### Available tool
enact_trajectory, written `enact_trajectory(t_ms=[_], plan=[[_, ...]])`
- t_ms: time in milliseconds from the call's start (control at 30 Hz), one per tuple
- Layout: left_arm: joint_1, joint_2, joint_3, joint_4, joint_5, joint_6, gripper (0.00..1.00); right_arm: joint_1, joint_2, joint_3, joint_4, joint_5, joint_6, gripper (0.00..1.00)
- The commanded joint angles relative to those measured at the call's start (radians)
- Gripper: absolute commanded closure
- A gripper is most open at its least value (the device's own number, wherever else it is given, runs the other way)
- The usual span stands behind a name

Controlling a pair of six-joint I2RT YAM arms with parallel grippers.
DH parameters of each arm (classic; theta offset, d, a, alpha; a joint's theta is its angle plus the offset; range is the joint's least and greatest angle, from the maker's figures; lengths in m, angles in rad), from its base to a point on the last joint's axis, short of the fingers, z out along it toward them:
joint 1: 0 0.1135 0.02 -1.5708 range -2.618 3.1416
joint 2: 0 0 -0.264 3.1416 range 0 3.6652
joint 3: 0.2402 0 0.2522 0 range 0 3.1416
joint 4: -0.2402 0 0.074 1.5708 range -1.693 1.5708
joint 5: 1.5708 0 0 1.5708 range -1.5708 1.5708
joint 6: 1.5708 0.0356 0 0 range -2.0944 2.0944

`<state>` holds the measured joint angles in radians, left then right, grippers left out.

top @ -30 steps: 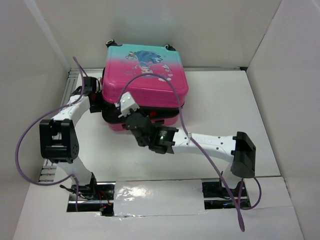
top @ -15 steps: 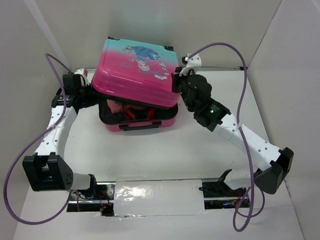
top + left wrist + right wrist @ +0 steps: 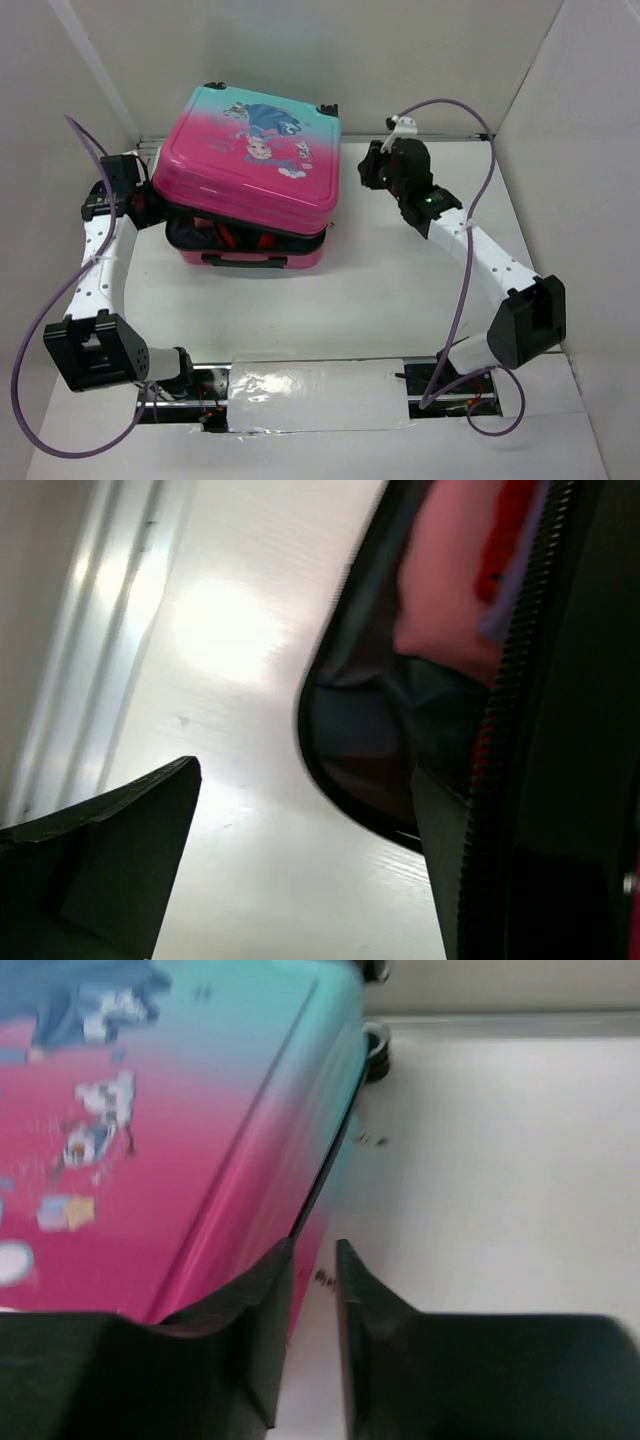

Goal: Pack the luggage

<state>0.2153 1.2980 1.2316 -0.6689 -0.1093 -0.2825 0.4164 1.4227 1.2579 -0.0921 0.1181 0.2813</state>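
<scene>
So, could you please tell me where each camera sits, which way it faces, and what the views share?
Top external: above and behind the bases, looking down on the table, both arms and the luggage.
Left wrist: low by the luggage's left side, facing its gaping seam; the left gripper frames it.
Right wrist: right of the luggage, facing its printed shell; the right gripper shows.
All three share the luggage.

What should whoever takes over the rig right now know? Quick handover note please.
Left gripper: open, at the luggage's left side by the zipper seam, one finger at the lining edge, holding nothing.
Right gripper: nearly shut, empty, just off the luggage's right edge.
Luggage: far-left of the table, lid tilted, front gaping; red and pink contents visible inside.
Done: items are inside.
Left: press the lid down, likely zip it.
</scene>
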Motion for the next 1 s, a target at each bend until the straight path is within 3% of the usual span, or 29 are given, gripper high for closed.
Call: enact_trajectory(t_ms=[0, 167, 233, 367, 533, 667, 967], plan=[[0.029, 0.016, 0.149, -0.001, -0.225, -0.001, 0.01, 0.048, -0.021, -0.043, 0.09, -0.107, -0.033, 0.65], [-0.011, 0.038, 0.165, -0.081, -0.58, -0.012, 0.01, 0.071, 0.007, -0.031, 0.071, -0.081, -0.042, 0.48], [-0.011, 0.038, 0.149, -0.113, -0.743, -0.038, 0.01, 0.071, 0.022, -0.022, 0.06, -0.081, -0.042, 0.48], [-0.011, 0.092, 0.149, -0.249, -0.929, -0.162, 0.0, 0.071, 0.032, -0.022, 0.063, -0.09, -0.042, 0.46], [-0.02, 0.115, 0.108, -0.314, -0.9, -0.172, 0.0, 0.051, 0.044, -0.022, 0.072, -0.138, -0.007, 0.45], [-0.034, 0.124, 0.01, -0.353, -0.853, -0.313, 0.0, 0.028, 0.062, -0.012, 0.072, -0.202, 0.015, 0.45], [-0.066, 0.236, -0.123, -0.212, -0.679, -0.345, 0.0, -0.002, 0.062, -0.054, 0.091, -0.212, 0.033, 0.42]])
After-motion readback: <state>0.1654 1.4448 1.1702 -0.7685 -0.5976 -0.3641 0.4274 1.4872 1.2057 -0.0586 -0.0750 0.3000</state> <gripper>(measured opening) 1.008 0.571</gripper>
